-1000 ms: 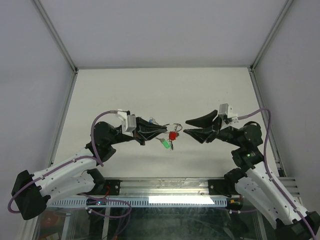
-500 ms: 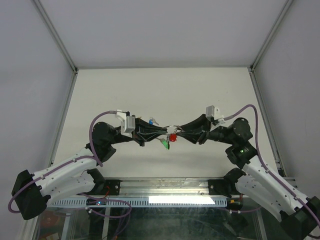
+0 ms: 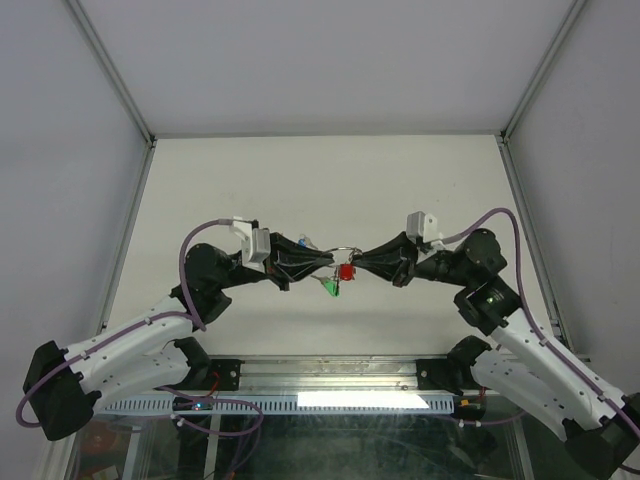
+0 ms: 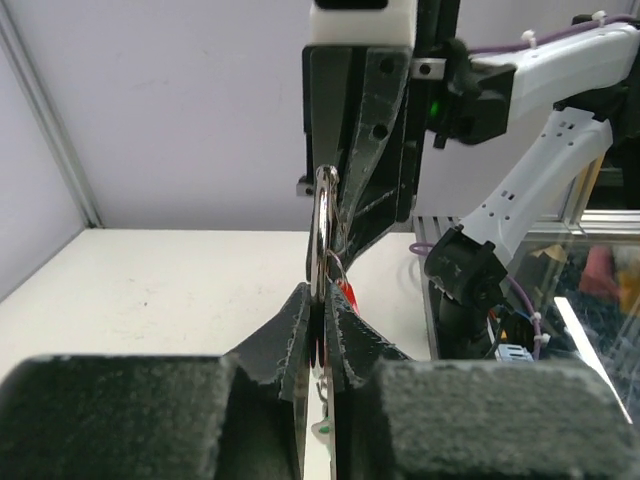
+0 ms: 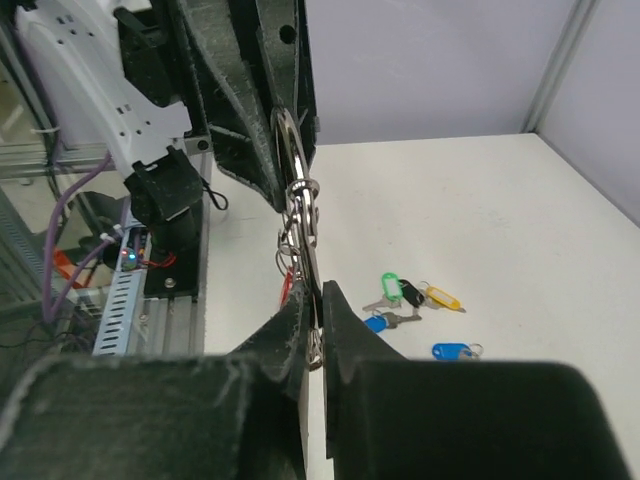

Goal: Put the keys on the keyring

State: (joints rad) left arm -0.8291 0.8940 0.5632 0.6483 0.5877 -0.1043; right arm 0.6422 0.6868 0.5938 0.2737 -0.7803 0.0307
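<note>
The silver keyring (image 3: 345, 253) hangs in the air between my two grippers, with a red-capped key (image 3: 346, 271) dangling under it. My left gripper (image 3: 328, 259) is shut on the ring's left side, and in the left wrist view the keyring (image 4: 324, 215) stands edge-on out of the left gripper (image 4: 325, 295). My right gripper (image 3: 362, 263) is shut on the ring's right side; in its own view the right gripper (image 5: 320, 292) pinches the keyring (image 5: 297, 190). Loose keys (image 5: 400, 293) lie on the table.
The loose keys are a bunch with green, black, yellow and blue caps, plus a separate blue tag (image 5: 455, 350). In the top view only a blue bit (image 3: 302, 242) and the green-capped key show past the left wrist. White walls and metal frame posts (image 3: 125, 100) enclose the table.
My right gripper moved left from open and apart to the keyring and shut on its right side. The left gripper kept its hold; the hanging key shifted slightly.
</note>
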